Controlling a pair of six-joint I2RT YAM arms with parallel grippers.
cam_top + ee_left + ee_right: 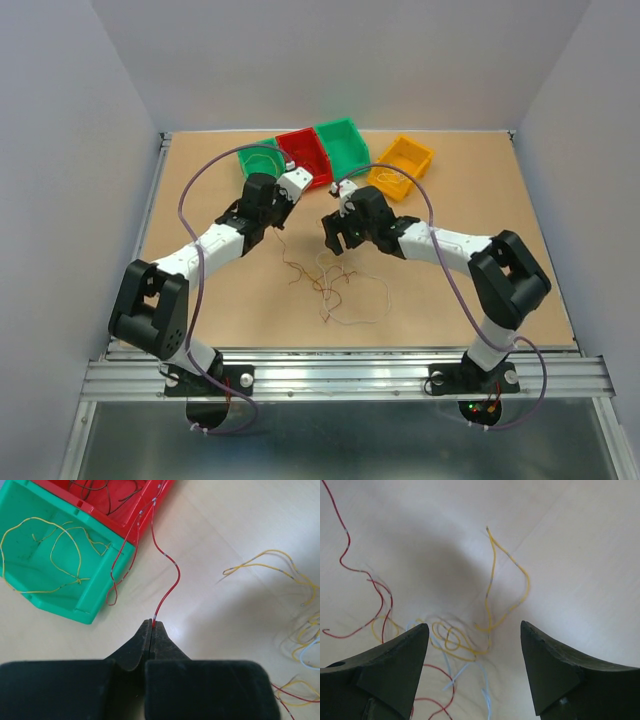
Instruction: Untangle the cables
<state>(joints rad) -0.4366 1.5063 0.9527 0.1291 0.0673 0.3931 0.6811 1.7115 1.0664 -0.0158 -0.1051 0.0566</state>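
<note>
Red wire (167, 587): runs from left pincer (151, 625) toward red bin (131, 526), end seemingly inside.
Left pincer: pinching it.
Right pincer (472, 625): spread above cables (452, 641).

This looks like a robotics lab test cell rather than any lived-in room: plain pale walls (60, 150) box in a bare wooden worktop (480, 290) on three sides, and a ribbed aluminium rail (340, 375) runs along its near edge. Two small black-and-white arms, left (215, 245) and right (450, 245), are bolted to that rail, with purple cables (190, 190) looping from them and small lights (480, 408) glowing at one base. The only other things out are bright plastic bins (343, 143) and a few thin wires (340, 285), laid out like an exercise.
</note>
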